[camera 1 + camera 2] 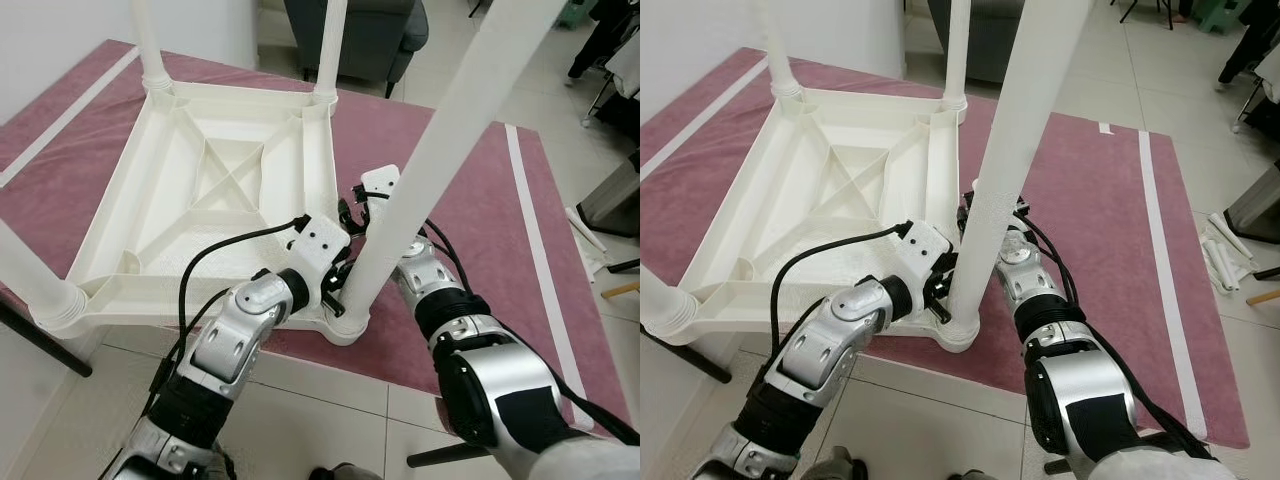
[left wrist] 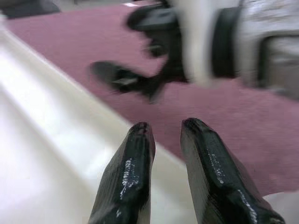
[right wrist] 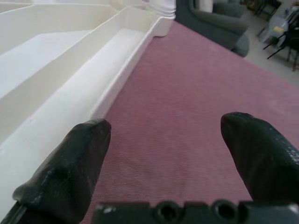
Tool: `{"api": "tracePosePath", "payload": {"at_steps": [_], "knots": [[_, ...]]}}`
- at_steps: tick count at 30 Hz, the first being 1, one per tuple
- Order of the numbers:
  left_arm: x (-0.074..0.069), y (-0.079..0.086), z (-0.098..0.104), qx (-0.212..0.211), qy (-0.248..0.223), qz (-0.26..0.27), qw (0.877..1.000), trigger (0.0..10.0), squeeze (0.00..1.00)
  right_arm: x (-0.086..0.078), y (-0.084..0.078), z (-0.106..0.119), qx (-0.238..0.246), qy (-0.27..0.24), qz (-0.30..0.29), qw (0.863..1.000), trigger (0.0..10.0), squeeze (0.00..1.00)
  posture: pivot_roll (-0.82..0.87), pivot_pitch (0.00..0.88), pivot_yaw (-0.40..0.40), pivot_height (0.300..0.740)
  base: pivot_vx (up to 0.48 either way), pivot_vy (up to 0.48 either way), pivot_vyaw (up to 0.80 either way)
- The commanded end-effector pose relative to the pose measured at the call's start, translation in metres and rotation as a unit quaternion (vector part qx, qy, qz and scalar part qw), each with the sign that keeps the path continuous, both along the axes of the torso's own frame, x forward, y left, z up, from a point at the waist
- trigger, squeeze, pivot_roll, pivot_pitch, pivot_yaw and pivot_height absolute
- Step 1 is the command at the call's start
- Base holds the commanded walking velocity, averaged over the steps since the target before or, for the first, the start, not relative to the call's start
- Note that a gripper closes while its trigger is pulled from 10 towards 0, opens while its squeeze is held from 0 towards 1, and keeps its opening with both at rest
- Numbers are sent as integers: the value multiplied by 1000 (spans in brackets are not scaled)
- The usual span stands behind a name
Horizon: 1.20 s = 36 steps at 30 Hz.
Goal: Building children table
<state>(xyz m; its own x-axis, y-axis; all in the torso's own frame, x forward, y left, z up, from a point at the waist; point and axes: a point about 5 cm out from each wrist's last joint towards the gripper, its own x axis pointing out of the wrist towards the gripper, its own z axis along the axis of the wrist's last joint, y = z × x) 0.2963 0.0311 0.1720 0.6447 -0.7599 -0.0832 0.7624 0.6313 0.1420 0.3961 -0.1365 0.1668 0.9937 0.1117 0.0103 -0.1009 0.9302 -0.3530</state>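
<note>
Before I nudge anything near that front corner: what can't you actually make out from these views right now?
- Corner socket of the upturned table: the near leg and both wrists cover the joint in the eye views, so seating is unclear.
- Left gripper: the left wrist view is blurred beyond its fingers.
- Right gripper: open over the rug; hidden behind the leg in the eye views.
- Leg tops: cut off by the upper edge.
</note>
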Motion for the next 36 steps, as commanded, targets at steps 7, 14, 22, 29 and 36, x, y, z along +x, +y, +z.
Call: {"api": "tracePosePath", "payload": {"at_steps": [7, 14, 22, 29, 36], "knots": [[15, 36, 4, 62, -55, 58, 995, 10000, 0, -26, -48, -12, 18, -40, -69, 997, 10000, 0, 193, 51, -40, 740, 0, 0, 0], [-11, 83, 9, 169, -73, -40, 982, 10000, 0, -102, -46, -22, 56, -37, 46, 997, 10000, 0, 159, 45, -31, 740, 0, 0, 0], [-32, 101, 4, 227, -55, -120, 965, 10000, 216, -153, -35, -20, 50, -2, 159, 986, 10000, 0, 127, 34, -19, 740, 0, 0, 0], [-46, 98, 0, 234, -37, -181, 955, 10000, 1000, -176, -32, -16, 39, 27, 213, 976, 10000, 0, 116, 29, -15, 740, 0, 0, 0], [-55, 102, -12, 273, -1, -236, 933, 10000, 0, -195, -29, -11, 36, 68, 236, 969, 10000, 0, 120, 35, -14, 740, 0, 0, 0]]}}
